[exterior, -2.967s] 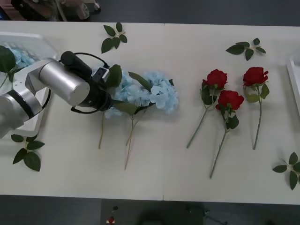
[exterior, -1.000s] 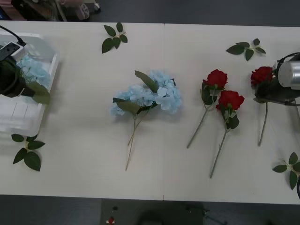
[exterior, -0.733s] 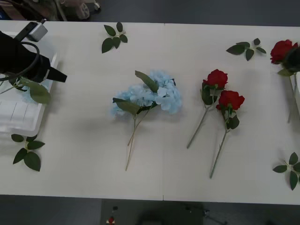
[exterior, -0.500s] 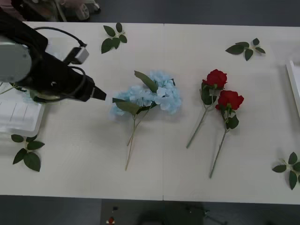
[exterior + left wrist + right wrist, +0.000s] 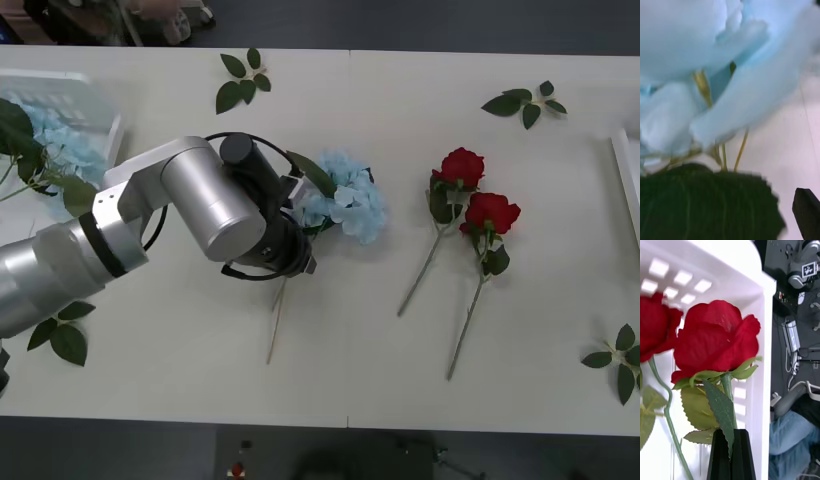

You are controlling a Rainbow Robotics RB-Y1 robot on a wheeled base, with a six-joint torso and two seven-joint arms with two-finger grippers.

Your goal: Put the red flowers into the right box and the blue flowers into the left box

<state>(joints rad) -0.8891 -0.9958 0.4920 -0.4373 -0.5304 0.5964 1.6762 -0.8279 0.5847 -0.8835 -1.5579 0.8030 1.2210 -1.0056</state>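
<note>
Okay: left tool (image 5: 297, 262) is at the blue flowers (image 5: 345, 200) mid-worktop, fingers wide; stems may slip out. Right tool (image 5: 731, 453) grips a red rose (image 5: 713, 339) over the right box (image 5: 763, 315).

A robotics lab: white worktable (image 5: 350, 380), tagged robot equipment (image 5: 805, 266), floor cables (image 5: 793, 348).
</note>
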